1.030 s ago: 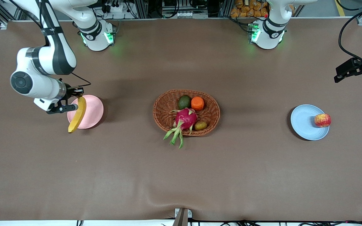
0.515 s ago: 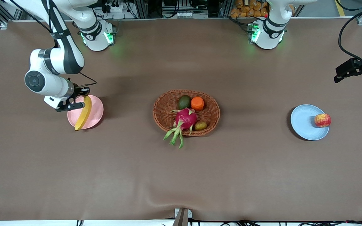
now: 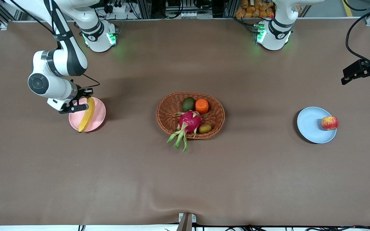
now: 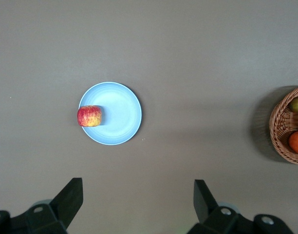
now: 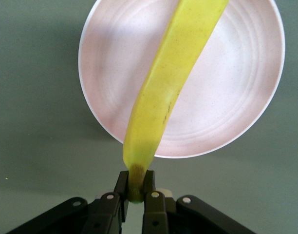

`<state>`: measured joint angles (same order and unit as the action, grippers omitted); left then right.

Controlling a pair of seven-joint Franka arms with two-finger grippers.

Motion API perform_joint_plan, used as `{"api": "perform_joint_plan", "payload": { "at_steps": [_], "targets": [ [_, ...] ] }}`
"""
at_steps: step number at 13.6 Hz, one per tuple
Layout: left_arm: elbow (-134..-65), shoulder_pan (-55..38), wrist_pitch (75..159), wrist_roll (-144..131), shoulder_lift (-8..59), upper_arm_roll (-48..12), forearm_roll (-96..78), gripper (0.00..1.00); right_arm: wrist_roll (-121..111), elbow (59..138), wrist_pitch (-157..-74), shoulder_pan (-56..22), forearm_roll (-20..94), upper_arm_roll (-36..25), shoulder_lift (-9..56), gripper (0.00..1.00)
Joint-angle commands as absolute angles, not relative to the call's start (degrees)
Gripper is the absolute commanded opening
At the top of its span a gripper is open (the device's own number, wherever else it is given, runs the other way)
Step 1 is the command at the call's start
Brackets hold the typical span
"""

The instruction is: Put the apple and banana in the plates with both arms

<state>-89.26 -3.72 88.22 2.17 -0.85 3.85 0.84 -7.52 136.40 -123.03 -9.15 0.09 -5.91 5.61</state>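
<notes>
- While clamped by its stem end in the right gripper (image 5: 135,187), banana (image 3: 86,115) hangs over pink plate (image 3: 96,112), near the table's edge at the right arm's end; cannot tell whether its tip touches the plate.
- Shown only by the right wrist view: both fingers (image 5: 121,187) pinched tight on the dark stem, banana (image 5: 171,80) stretching across the pink plate (image 5: 236,97) from rim to rim.
- Shown only by the front view: right gripper (image 3: 83,102) set over the plate's rim on the side toward the arm bases, white right arm bent above it.
- Apple (image 3: 330,123) sits on the blue plate (image 3: 310,125), at its rim toward the left arm's end of the table.
- Left gripper (image 3: 361,72) high over that end's edge, fingers spread wide, holding nothing, waiting.
- Left wrist view looks straight down between those open fingers (image 4: 68,200) onto apple (image 4: 89,116) and blue plate (image 4: 120,114), with a slice of the basket (image 4: 280,129) at the frame's edge.
- Wicker basket (image 3: 169,110) at mid-table holds a dragon fruit (image 3: 189,121), an orange fruit (image 3: 201,106), a dark green fruit (image 3: 188,104) and a small brownish one (image 3: 205,128).
- Brown matte cloth (image 3: 185,179) covers the table, slightly rumpled at the edge nearest the front camera.
- Along the top: green-lit arm bases (image 3: 100,37), metal framing and cables.
</notes>
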Motion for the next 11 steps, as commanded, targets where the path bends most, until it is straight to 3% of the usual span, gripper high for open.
{"api": "perform_joint_plan", "payload": {
  "at_steps": [1,2,3,8,11],
  "targets": [
    [-88.86,-3.87,88.42,2.11,-0.53,3.78,0.97,1.00,-9.23,137.29,-125.24,-9.40,-0.79,-5.71,6.32,0.30],
    [-88.86,-3.87,88.33,2.11,-0.53,3.78,0.97,1.00,-9.23,137.29,-125.24,-9.40,-0.79,-5.71,6.33,0.58],
    [-88.77,-4.04,88.42,2.11,-0.53,3.78,0.97,1.00,-9.23,137.11,-124.98,-9.40,-0.79,-5.63,6.24,1.00],
    [-88.77,-4.04,88.42,2.11,-0.53,3.78,0.97,1.00,-9.14,130.90,-115.17,-9.40,-0.70,-5.54,4.40,1.00],
    [-88.77,-3.87,88.42,2.20,-0.53,3.78,0.97,1.00,-8.44,114.14,-97.61,-8.79,-0.53,-5.54,4.66,1.00]
  ]
}}
